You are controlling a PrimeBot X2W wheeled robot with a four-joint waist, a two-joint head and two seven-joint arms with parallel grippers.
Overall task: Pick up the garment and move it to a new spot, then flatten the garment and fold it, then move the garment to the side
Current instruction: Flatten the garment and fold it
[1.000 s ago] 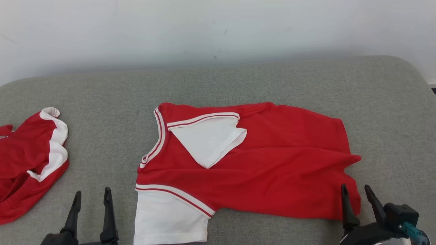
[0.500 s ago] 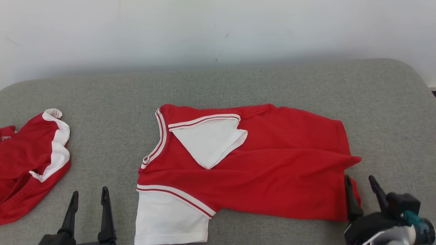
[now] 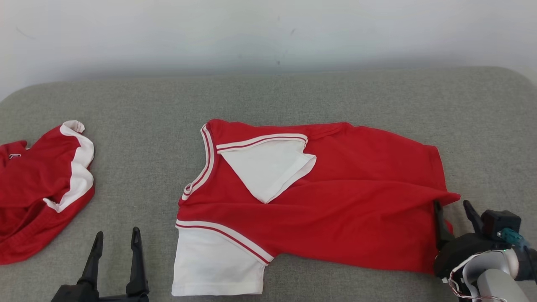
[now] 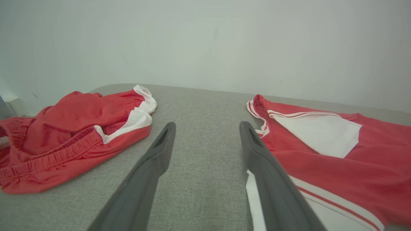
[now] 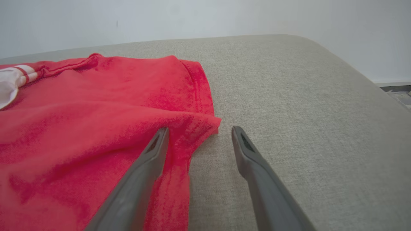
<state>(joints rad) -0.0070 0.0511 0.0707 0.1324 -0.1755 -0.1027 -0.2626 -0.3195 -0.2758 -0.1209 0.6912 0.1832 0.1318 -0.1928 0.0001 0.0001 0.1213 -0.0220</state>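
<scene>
While astride hem of red shirt (image 3: pixel 335 201), gripping nothing with spread right claw (image 3: pixel 451 204). Same spread on left claw (image 3: pixel 117 231). Can't read logo (image 3: pixel 14 156) on red shorts (image 3: pixel 33 184).

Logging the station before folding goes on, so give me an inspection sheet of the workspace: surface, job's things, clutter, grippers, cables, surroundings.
Surface: grey padded surface, rounded far corners, bare along the back.
Job's things: red shirt spread in the middle, one white sleeve folded onto the chest, creased near the right hem.
Clutter: second red and white garment bunched at the left edge.
Grippers: left gripper open over bare pad; right gripper open, its fingers straddling the shirt's hem corner.
Cables: thin wires at the right wrist.
Surroundings: pale wall behind.
</scene>
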